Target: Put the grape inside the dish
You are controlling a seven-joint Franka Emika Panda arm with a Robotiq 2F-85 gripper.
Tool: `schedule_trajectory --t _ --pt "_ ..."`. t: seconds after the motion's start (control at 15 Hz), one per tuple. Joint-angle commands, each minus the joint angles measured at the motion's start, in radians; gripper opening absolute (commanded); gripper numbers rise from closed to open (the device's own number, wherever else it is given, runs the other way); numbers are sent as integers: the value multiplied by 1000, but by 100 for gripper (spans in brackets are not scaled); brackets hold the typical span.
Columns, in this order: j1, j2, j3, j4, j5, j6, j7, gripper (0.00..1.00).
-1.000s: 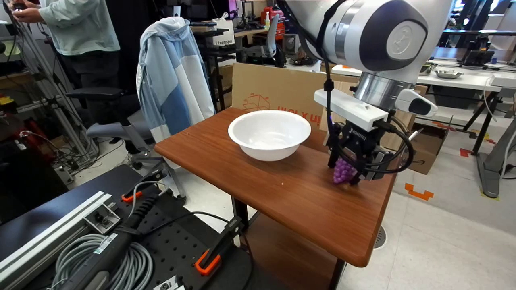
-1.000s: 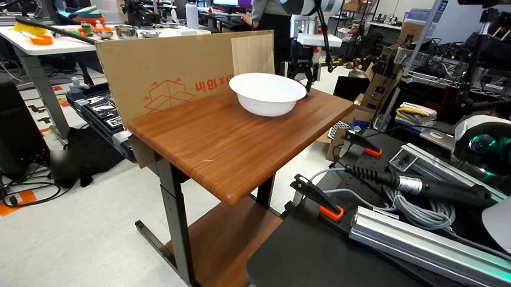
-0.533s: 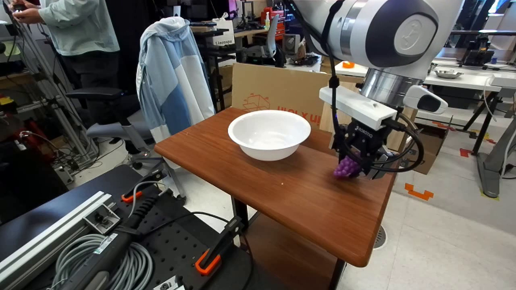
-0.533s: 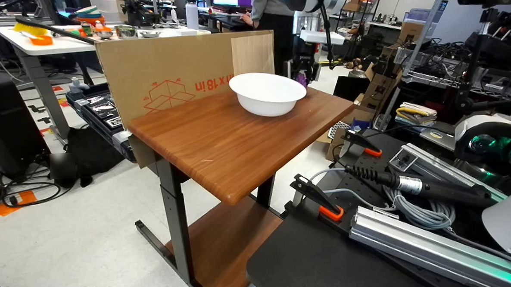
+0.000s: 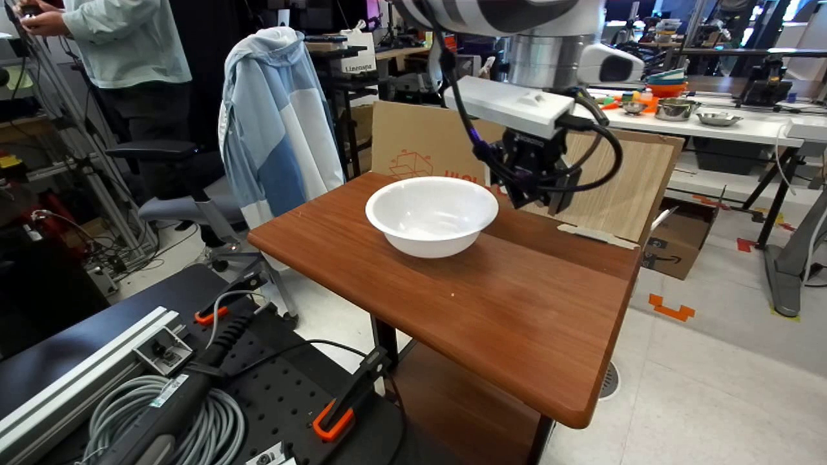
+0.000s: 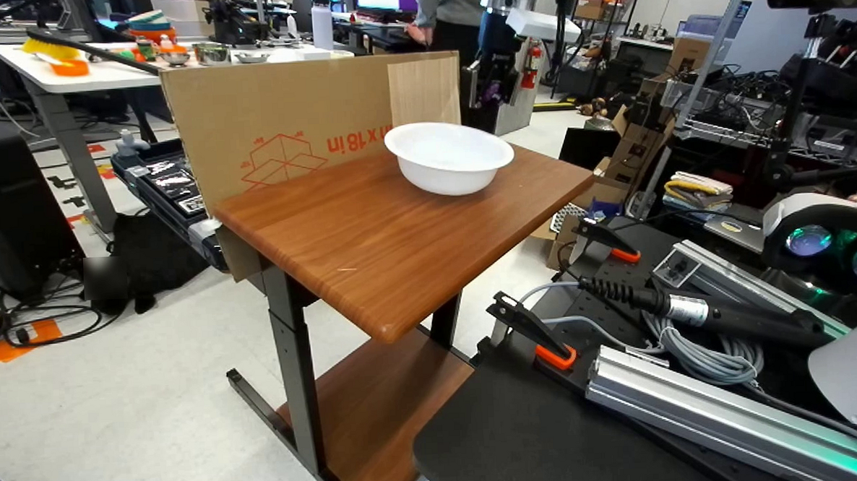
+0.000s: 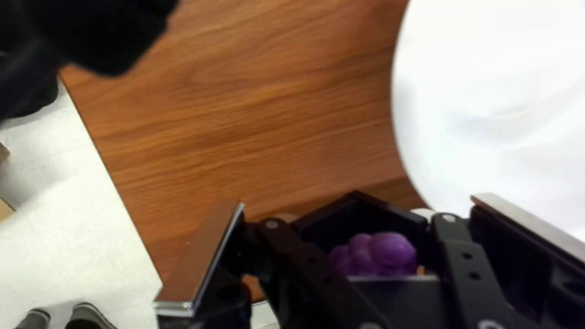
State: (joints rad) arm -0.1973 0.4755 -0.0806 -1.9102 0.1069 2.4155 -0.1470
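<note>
The purple grape (image 7: 372, 253) sits inside my gripper (image 7: 356, 195), whose fingertips have come together in front of it in the wrist view. Part of the grape also shows as a purple patch (image 6: 492, 92) in an exterior view; elsewhere the hand hides it. In both exterior views the white dish (image 5: 429, 247) stands upright on the wooden table, and nothing shows in its visible interior. My gripper (image 5: 536, 197) hangs in the air above the table, beside the dish and higher than its rim. The dish (image 7: 480, 82) fills the right of the wrist view, just past one finger.
A cardboard panel (image 5: 439, 139) rises along the table's back side, close behind the gripper. The wooden table (image 5: 517, 336) ends in open edges over the floor. A black bench (image 5: 278, 381) with clamps and cables lies near it.
My gripper has closed around the grape and lifted it off the table. It has since moved up and nearer to the dish and the cardboard panel. The dish has stayed put.
</note>
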Motion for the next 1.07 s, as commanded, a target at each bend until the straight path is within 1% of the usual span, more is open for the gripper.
schedule_trajectory --t 0.0,0.27,0.53,0.6,0.8,1.0 --pt "49 -140 35 -195 -19 82 -14 0" --pt "99 -160 61 -246 -23 75 -5 0" --pt "121 -127 71 -228 -23 45 1 0" --pt "123 -117 68 -223 -27 42 5 19" --pt "129 -103 58 -218 -53 38 18 40" --pt "120 -150 61 -264 -59 53 -3 63"
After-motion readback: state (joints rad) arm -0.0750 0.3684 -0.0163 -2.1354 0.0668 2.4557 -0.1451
